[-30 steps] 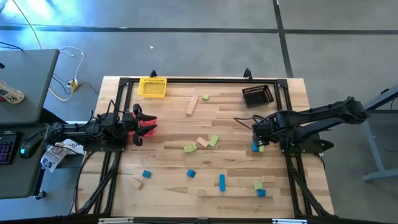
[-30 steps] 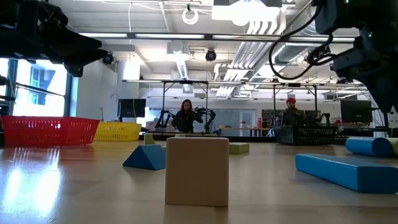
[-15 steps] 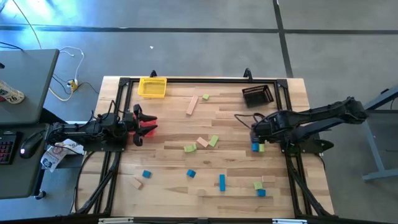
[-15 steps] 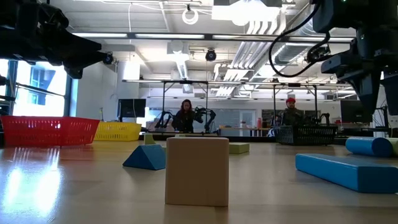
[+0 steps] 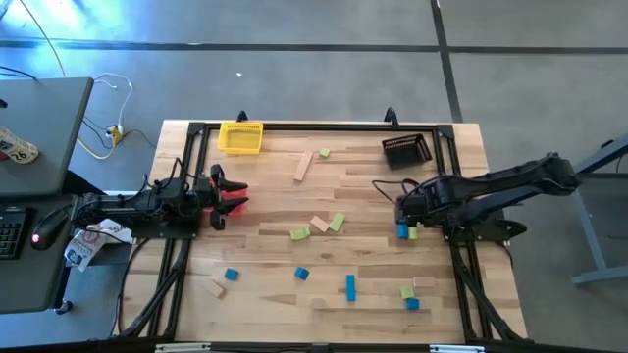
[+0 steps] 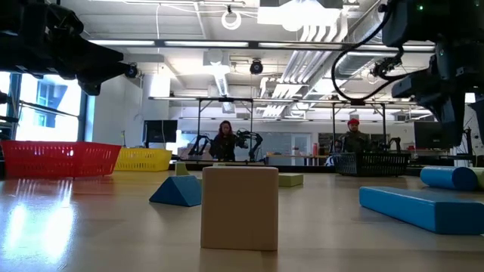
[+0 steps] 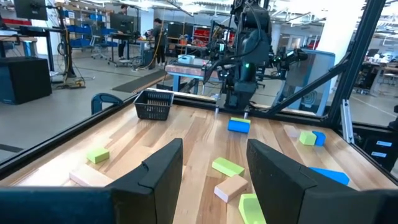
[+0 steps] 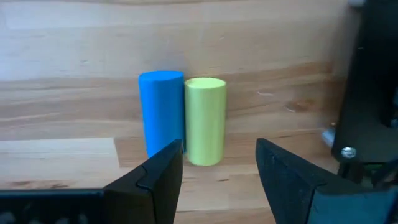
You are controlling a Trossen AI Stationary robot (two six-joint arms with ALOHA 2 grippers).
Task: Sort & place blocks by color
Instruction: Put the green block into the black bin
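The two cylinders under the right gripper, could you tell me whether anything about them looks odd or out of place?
Nothing looks damaged. The blue cylinder and green cylinder lie side by side, touching, on the table, so unlike colours sit paired. The right gripper hangs open above them, holding neither.

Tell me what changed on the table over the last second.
Little changed. The right hand shifted slightly above the blue cylinder and green cylinder, which lie side by side on the table, and its fingers stand open with nothing between them. The left hand stayed open near the red basket. No block moved, and nothing was picked up or dropped.
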